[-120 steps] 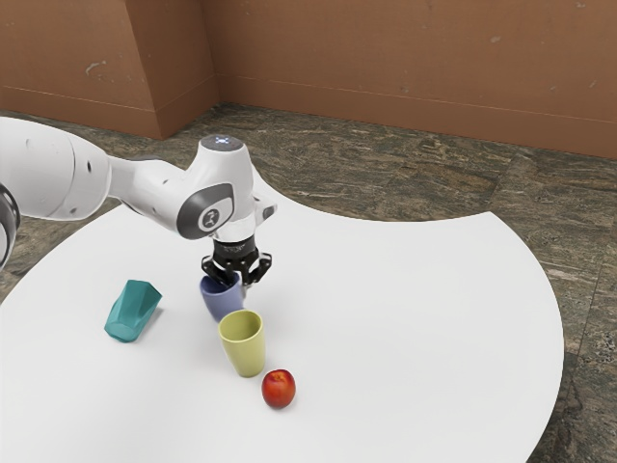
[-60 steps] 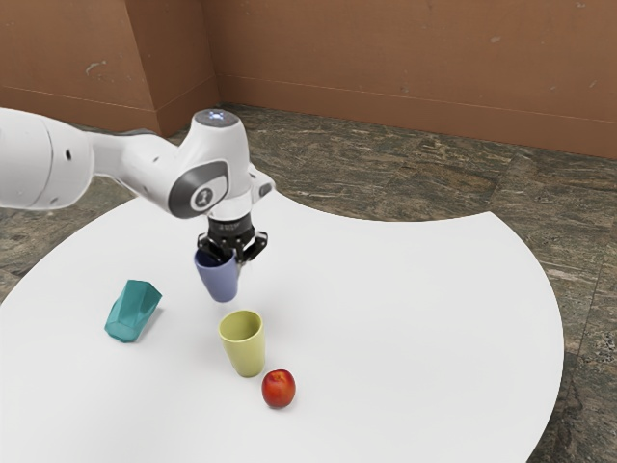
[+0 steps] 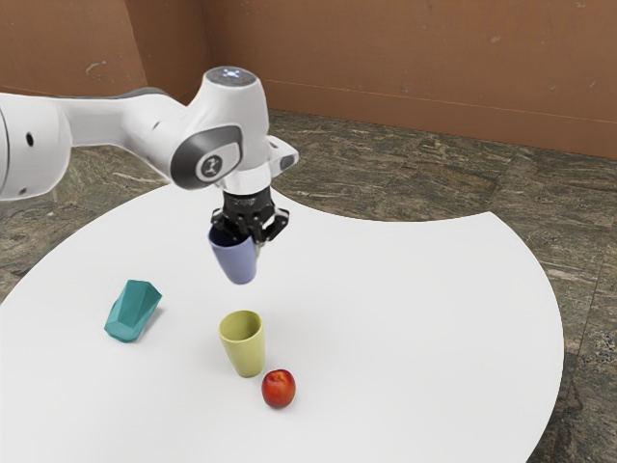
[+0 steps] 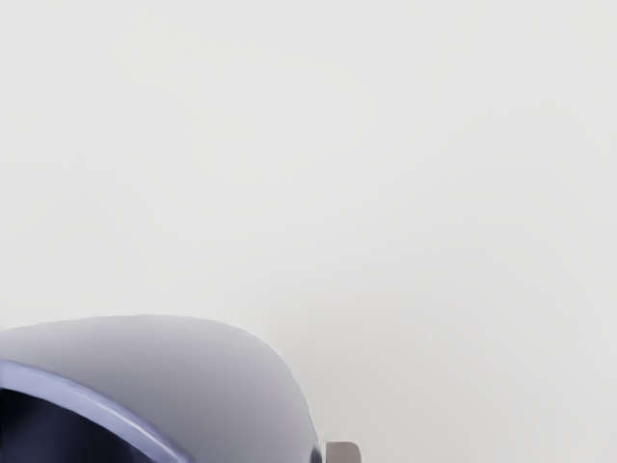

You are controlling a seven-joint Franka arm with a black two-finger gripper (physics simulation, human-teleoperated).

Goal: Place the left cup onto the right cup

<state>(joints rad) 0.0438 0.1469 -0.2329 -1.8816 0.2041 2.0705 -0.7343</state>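
Note:
A lavender-blue cup (image 3: 235,258) hangs in the air above the white table (image 3: 415,318), held by its rim in my black gripper (image 3: 243,235), which is shut on it. The cup is upright, slightly tilted. Below it and a little nearer the front stands a yellow-green cup (image 3: 242,342), upright with its mouth open, apart from the held cup. In the wrist view the blue cup (image 4: 164,386) shows as a large blurred shape just under my hand, over bare white table (image 4: 337,164).
A teal faceted cup (image 3: 131,311) lies on its side toward the exterior view's left. A red apple (image 3: 279,388) sits just in front and to the right of the yellow-green cup. The table's round edge runs along the right and back.
My gripper has lifted the blue cup off the table and carried it up and toward the exterior view's right. The other objects have not moved.

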